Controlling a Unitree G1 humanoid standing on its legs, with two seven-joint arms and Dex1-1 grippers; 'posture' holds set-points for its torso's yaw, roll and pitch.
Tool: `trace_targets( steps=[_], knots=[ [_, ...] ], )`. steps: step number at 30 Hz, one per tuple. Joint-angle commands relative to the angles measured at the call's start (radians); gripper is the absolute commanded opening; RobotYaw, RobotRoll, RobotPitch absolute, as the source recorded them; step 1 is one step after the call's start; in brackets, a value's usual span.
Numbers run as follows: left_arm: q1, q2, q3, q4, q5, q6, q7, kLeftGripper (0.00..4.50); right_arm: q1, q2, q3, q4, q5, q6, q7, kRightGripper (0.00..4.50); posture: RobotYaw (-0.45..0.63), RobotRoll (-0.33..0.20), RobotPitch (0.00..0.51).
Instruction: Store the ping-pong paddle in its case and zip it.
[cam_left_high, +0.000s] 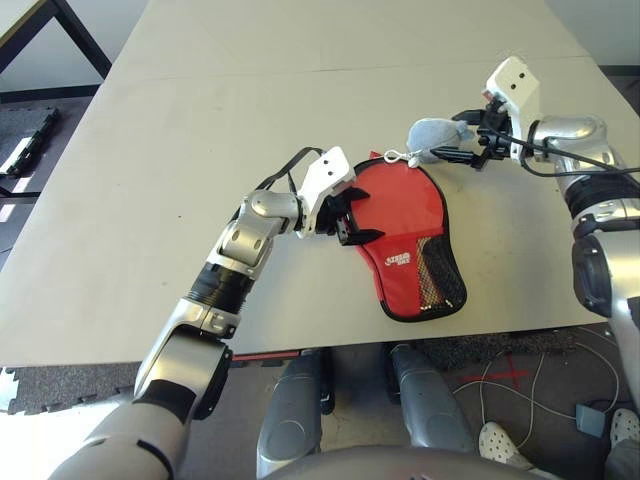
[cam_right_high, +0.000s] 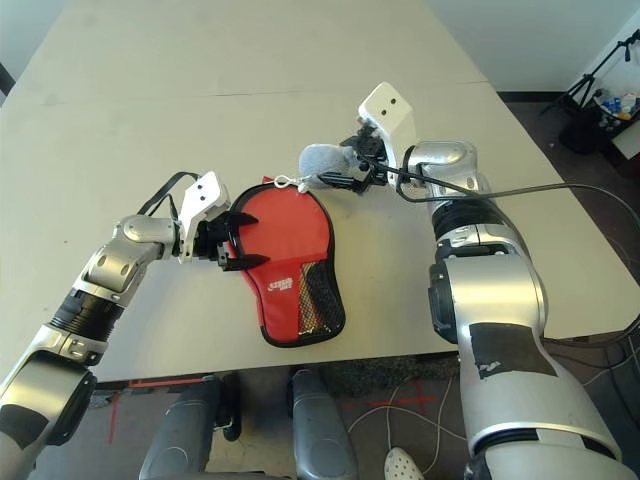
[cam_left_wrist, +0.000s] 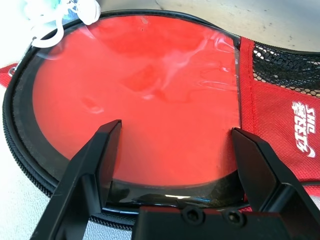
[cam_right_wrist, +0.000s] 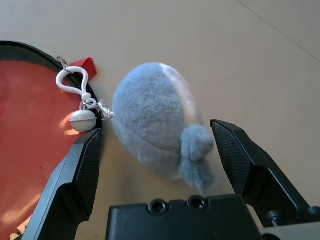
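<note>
Paddle (cam_left_wrist: 140, 100) sits inside the case (cam_left_high: 405, 245) on the counter (cam_left_high: 250, 130), red face up, round part of the case lying shut w/ zipper edging around it. Left hand (cam_left_high: 350, 215) spread wide, fingers at the case's rim, not pinching anything. Right hand (cam_right_wrist: 155, 165) spread too, bracketing the grey plush charm (cam_right_wrist: 155, 130) clipped at the case's far end. Looks like paddle-in is done, zip step starting. Next move prob needs right to close on that charm and pull while left pins the case down.
</note>
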Motion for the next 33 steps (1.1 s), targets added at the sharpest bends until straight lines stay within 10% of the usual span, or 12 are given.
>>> trace_targets(
  steps=[1, 7, 20, 33],
  knots=[
    [0.041, 0.01, -0.044, 0.01, 0.015, 0.023, -0.008, 4.46, -0.004, -0.002, -0.009, 0.023, -0.012, 0.025, -0.014, 4.5, -0.06, 0.0, 0.22],
    [0.042, 0.008, -0.045, 0.012, 0.015, 0.019, -0.009, 4.5, 0.005, 0.001, -0.016, 0.031, -0.012, 0.033, -0.053, 3.97, -0.07, 0.0, 0.222],
    [0.038, 0.002, -0.047, 0.019, 0.014, 0.017, -0.009, 4.5, 0.022, 0.019, -0.064, 0.029, 0.008, 0.03, -0.08, 0.01, -0.07, 0.0, 0.225],
    [0.022, -0.014, -0.05, 0.043, 0.016, 0.028, -0.004, 4.5, 0.038, -0.114, -0.066, -0.008, -0.003, 0.037, 0.082, 0.01, -0.08, 0.0, 0.225]
  ],
)
